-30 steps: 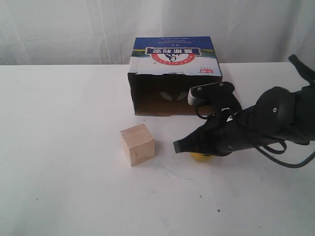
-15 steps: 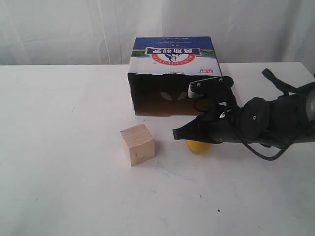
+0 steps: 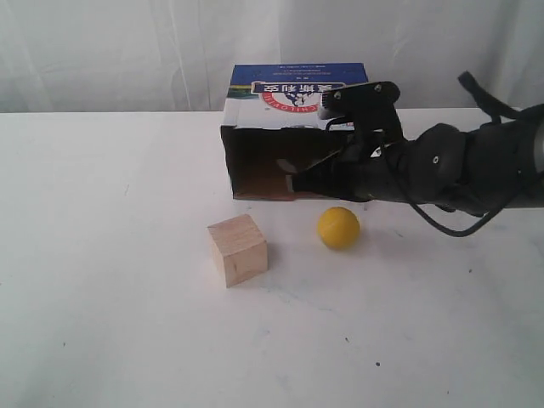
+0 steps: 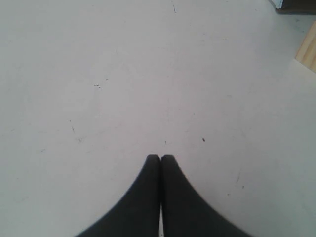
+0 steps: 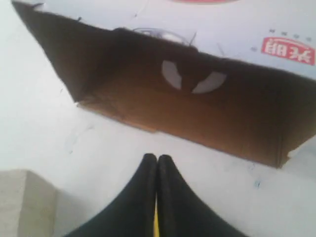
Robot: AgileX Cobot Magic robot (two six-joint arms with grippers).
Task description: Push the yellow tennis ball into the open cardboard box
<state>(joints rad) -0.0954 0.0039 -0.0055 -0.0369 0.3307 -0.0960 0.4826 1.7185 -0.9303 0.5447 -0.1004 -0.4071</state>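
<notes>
Yellow tennis ball (image 3: 338, 228) is lying near the open cardboard box (image 3: 289, 102) mouth, on the tabletop's (image 3: 127, 297) near-edge side of the right end effector (image 5: 157, 159), which is hovering fully closed and holding nothing.

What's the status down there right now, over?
Left gripper shut; right gripper shut, at box mouth. Ball outside box. Cube left of ball, not blocking.

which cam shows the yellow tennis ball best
The exterior view: the whole yellow tennis ball sits clear on the table, short of the open cardboard box. The right wrist view shows only a yellow sliver behind the shut right tool; the left wrist view shows none of it.
</notes>
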